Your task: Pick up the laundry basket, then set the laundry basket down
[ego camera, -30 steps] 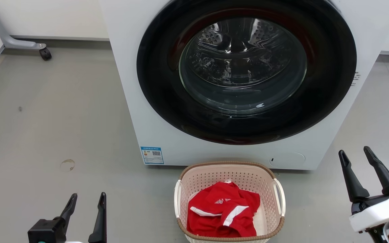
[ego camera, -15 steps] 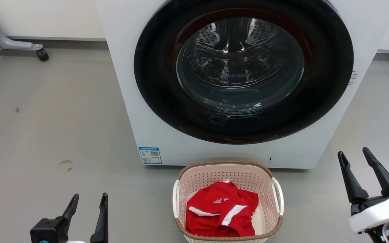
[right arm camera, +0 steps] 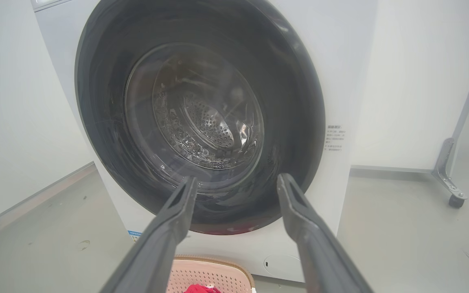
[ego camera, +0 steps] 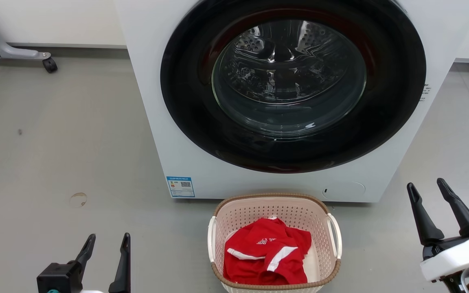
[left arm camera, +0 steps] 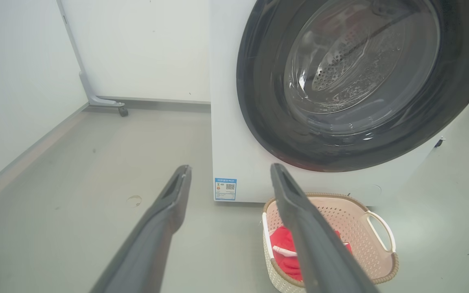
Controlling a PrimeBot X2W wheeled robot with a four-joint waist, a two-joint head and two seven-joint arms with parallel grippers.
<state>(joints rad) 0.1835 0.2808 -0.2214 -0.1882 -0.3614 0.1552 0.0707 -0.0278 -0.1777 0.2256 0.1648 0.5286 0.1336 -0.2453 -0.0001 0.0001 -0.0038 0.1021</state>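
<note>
Nothing done yet. Laundry basket (ego camera: pixel 255 215) sits on floor (ego camera: pixel 55 142) before washer (ego camera: pixel 153 122), untouched. Left gripper (ego camera: pixel 108 237), right gripper (ego camera: pixel 426 183): fingers apart, empty, well apart from basket. 2 steps left: lift, set down.

Basket (ego camera: pixel 259 213): perforated matt plastic, woven-look rim. Garment (ego camera: pixel 265 256): red cloth, creased. Washer (ego camera: pixel 185 171): smooth white casing, glossy dark door ring, shiny glass. Floor (ego camera: pixel 75 142): matt grey, scuffed.

Laundry corner staged in a lab or test room: front-loading washer (ego camera: pixel 218 179) on bare grey floor (ego camera: pixel 75 142), plain white partitions (ego camera: pixel 63 20), castor-footed frame (ego camera: pixel 18 53).
</note>
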